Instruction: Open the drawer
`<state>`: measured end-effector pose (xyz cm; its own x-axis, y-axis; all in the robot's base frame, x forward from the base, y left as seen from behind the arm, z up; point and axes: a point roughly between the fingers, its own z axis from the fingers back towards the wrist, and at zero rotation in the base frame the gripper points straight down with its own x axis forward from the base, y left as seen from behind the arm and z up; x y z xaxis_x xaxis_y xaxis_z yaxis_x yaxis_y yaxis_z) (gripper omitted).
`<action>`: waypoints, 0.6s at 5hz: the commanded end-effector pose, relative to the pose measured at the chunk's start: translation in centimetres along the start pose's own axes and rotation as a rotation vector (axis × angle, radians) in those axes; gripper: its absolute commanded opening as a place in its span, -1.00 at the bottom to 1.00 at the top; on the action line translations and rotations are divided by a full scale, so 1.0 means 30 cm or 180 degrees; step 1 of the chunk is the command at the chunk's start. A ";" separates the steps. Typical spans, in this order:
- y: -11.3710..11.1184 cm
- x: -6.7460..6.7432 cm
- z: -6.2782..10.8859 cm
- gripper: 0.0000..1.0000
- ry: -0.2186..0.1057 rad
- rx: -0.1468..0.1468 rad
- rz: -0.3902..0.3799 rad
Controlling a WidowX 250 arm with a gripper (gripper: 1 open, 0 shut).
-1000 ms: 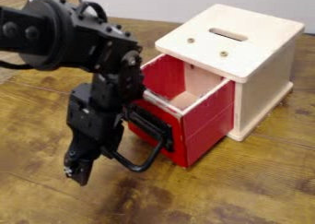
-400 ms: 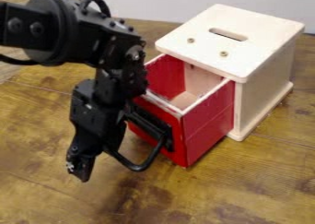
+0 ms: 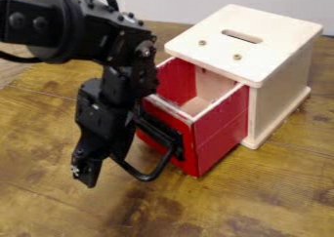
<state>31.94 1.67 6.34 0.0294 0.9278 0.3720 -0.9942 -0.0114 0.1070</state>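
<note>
Clock read on the camera's view, twelve at the top edge. One arm only, black, coming in from ten, so no question of a nearer hand. The drawer [image 3: 222, 129], red outside and pale wood within, lies at about two o'clock from the gripper [image 3: 121, 151], close by, its near end partly behind the dark metal. Jaws released, spread apart, nothing seen clenched between them. The large black loop handle [image 3: 144, 177] hangs out from the drawer's front on the side towards the jaws, its lower bend just beside them; whether a finger sits inside the loop or merely overlaps it in this view, cannot tell. Drawer's sliding line runs roughly from half past one, at the cream-white cabinet [image 3: 280, 95], down to half past seven; the front points to half past seven, its width lying across that line, ten to four. Which of the two is the longer side of the box, cannot tell, the rear being within the cabinet. Drawer stands well out of its housing, the inside exposed, so I judge the opening largely done. Any further pull would want to go towards half past seven, along the slide; a tug straight towards six might bind the box. If the pull is finished, the jaws should back off the same way, minding the loop, which could snag a finger.
</note>
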 end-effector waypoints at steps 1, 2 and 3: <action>-0.061 0.176 0.071 1.00 0.0002 -0.0284 0.0457; -0.055 0.193 0.091 1.00 0.0038 -0.0295 0.0478; -0.048 0.223 0.134 1.00 0.0095 -0.0317 0.0506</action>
<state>32.34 1.30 7.74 0.0526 0.9363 0.3473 -0.9919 0.0088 0.1266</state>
